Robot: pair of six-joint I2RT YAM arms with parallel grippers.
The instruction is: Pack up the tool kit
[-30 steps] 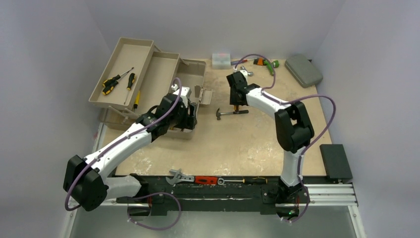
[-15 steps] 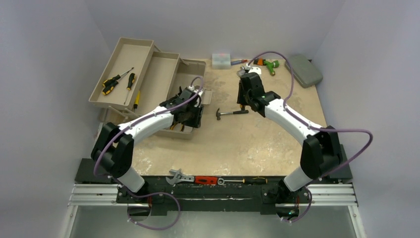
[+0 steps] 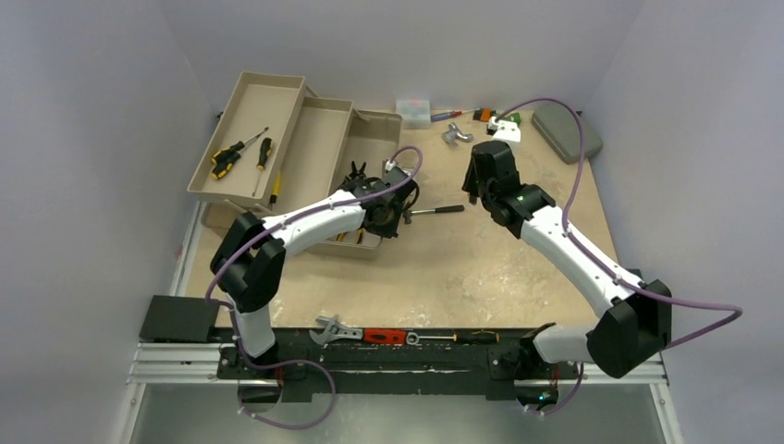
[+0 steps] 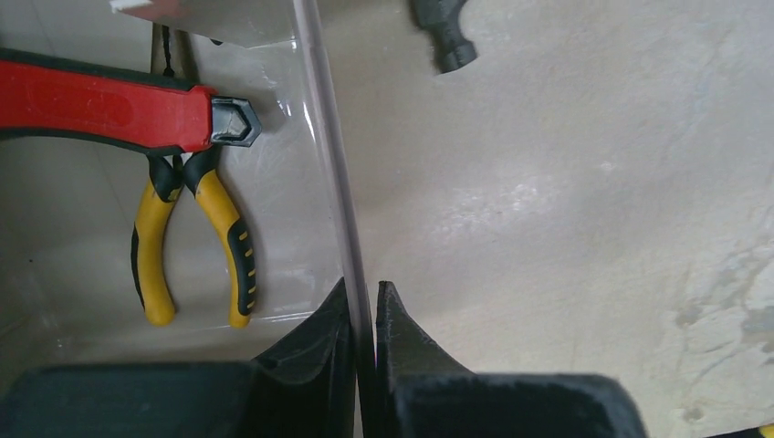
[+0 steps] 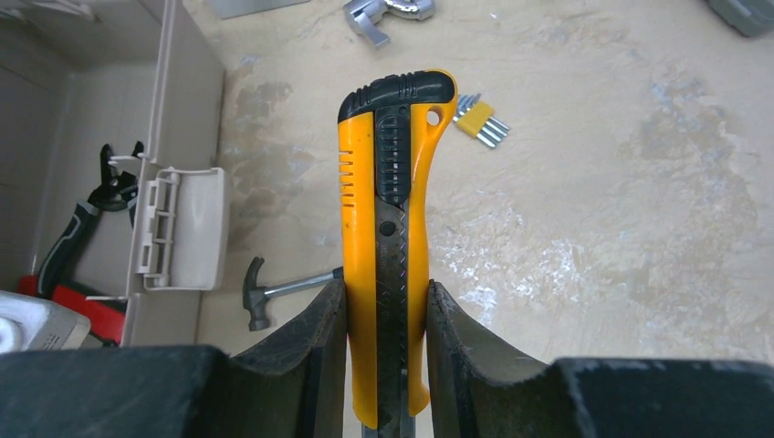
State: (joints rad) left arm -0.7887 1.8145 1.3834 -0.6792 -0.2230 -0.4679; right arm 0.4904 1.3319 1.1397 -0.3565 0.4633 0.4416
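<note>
Between the fingers of the right gripper (image 5: 385,294) sits a yellow utility knife (image 5: 388,173). It is clamped across its body, black slider facing up, rounded end pointing out past the tips. Just beyond the left finger a small hammer (image 5: 274,290) lies on the table (image 5: 621,228). Past it is the tan wall of the toolbox (image 5: 187,100), with the latch flap (image 5: 178,228) sticking out toward the hammer. Further ahead of the tips comes a yellow hex-key set (image 5: 481,120), then a shiny metal piece (image 5: 383,11) at the far edge.

Over to the left gripper (image 4: 363,290): its fingers are pressed together, pinching the rim of the toolbox's side wall, which runs straight away from the tips. On the left-finger side, inside the open toolbox, yellow-handled pliers (image 4: 192,242) lie nearest, with a red-handled tool (image 4: 100,105) beyond them. On the right-finger side there is bare table, and the hammer's head far out ahead.

From above, the fold-out trays (image 3: 250,106) spread well beyond both grippers, with screwdrivers (image 3: 225,160) in the farthest one.
</note>
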